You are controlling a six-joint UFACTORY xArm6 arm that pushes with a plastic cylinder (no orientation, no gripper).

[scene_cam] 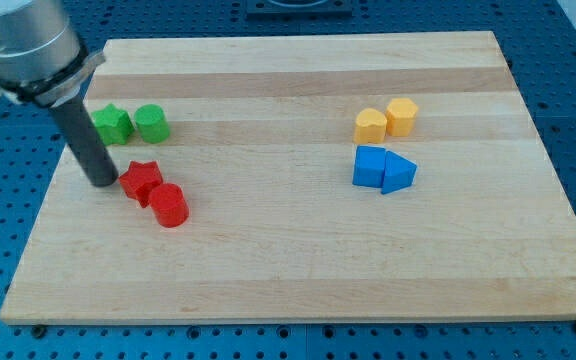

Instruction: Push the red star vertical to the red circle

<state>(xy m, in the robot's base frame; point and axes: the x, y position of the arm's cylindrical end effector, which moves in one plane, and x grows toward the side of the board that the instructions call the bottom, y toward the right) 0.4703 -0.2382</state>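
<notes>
Nearest the view's bottom, the red circle (169,205) touches the red star (141,181), which lies up-left of it. My tip (103,183) stands just beside the star's left edge, apparently placed to shove it rightward. No pincer is fitted; only the rod.

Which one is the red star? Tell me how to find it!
Look at the wooden board, on the view's left half, just below the two green blocks. Two red blocks touch there; the red star is the upper-left one, with points, right beside my tip. Its neighbour, the red circle, is smooth and round.
</notes>
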